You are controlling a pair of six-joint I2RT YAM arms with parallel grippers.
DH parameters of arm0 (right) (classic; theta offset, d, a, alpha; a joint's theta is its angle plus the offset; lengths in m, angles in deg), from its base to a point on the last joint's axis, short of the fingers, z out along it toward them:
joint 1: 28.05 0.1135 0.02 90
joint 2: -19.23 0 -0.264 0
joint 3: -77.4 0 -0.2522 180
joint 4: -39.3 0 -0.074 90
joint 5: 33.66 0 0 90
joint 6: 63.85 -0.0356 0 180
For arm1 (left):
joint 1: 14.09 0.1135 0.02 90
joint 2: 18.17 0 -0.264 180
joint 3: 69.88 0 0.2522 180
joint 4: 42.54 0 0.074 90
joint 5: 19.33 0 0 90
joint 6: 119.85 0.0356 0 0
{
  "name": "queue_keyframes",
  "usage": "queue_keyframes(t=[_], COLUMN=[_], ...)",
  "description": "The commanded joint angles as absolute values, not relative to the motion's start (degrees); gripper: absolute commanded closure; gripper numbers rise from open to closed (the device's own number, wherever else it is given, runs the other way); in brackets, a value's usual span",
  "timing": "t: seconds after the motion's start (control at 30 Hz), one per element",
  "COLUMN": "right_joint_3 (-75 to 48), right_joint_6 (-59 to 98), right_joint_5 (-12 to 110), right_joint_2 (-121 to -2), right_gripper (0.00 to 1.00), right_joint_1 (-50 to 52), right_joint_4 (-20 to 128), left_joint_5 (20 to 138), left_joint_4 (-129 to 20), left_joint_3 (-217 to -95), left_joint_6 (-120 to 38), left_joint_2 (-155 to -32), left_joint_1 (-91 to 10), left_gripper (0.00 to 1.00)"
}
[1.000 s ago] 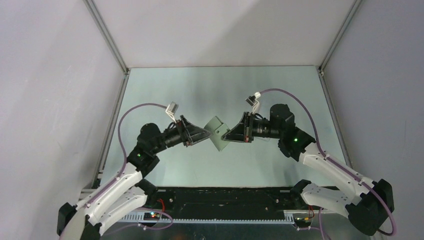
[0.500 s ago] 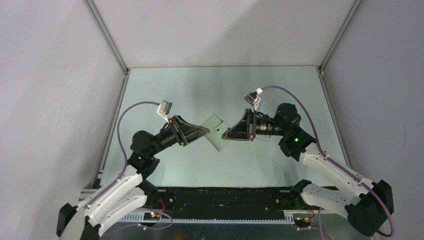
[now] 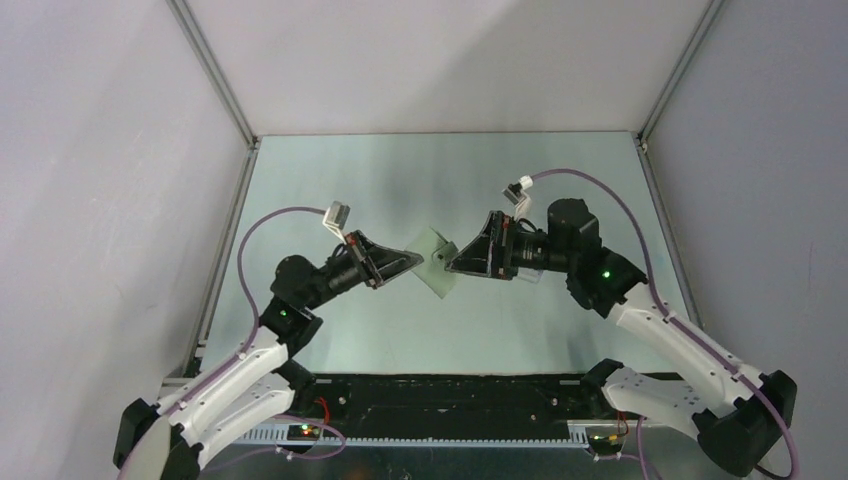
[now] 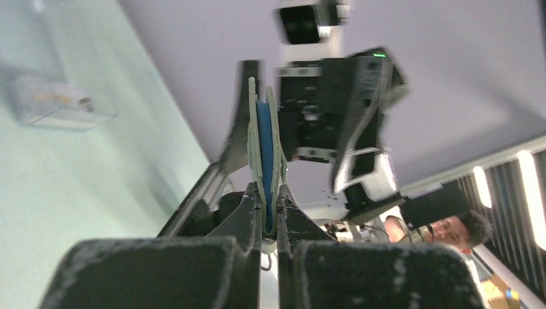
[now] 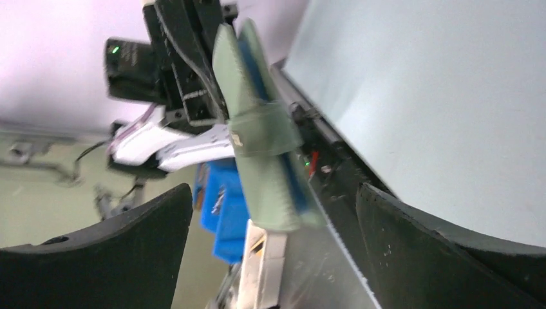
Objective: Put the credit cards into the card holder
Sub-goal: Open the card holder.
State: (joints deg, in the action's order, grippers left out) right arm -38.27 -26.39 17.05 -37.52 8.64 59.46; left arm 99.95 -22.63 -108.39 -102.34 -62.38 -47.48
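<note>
- Top external view: the card holder [image 3: 436,262] hung in the air above the table [image 3: 330,190], between the two gripper tips.
- The left gripper [image 4: 268,201] was clamped tight on one edge of the holder. Its pads pressed the two grey flaps together, with the light-blue lining showing between them.
- The right gripper [image 5: 273,212] had its jaws spread wide, one finger on each side of the holder. No contact with either face was visible, and it held nothing.
- The credit cards could not be made out as separate items in any view. Whether any sat inside the folded holder could not be told.
- A clear plastic case [image 4: 55,103] lay on the table, well apart from the holder.
- Handling judgement: the holder appeared light, thin and pliable. The flaps bowed slightly beyond the pinch, so a one-edge grip would probably let it flex and swing. The matt grey surface should offer fair friction.
- Recommended hold: pinch across both flaps close to an edge, leaving the opening edge free for card entry.
</note>
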Motion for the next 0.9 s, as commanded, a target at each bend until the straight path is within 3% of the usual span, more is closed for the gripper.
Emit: queue_keyframes(t=[0.0,0.17,0.4,0.63,0.87], right_joint_3=[-27.0,-19.1,-11.1,-4.5,-4.3], right_joint_6=[-9.1,-4.5,-3.5,-2.8,-2.4], right_joint_5=[37.5,60.1,75.4,80.1,82.0], right_joint_2=[-37.1,-42.8,-54.0,-64.1,-68.9], right_gripper=[0.01,0.01,0.06,0.13,0.27], right_joint_1=[13.2,24.1,34.8,39.0,40.1], right_joint_4=[84.6,95.8,101.0,103.4,105.9], left_joint_5=[93.4,86.4,86.0,85.4,85.6], left_joint_4=[-40.7,-65.0,-69.0,-69.4,-69.3], left_joint_3=[-112.5,-118.3,-119.5,-120.5,-120.5], left_joint_6=[-96.8,-92.9,-95.4,-96.1,-96.8], left_joint_2=[-60.4,-60.6,-63.1,-64.5,-64.2], left_joint_1=[-48.3,-49.0,-51.8,-54.5,-54.6], left_gripper=[1.00,1.00,1.00,1.00,1.00])
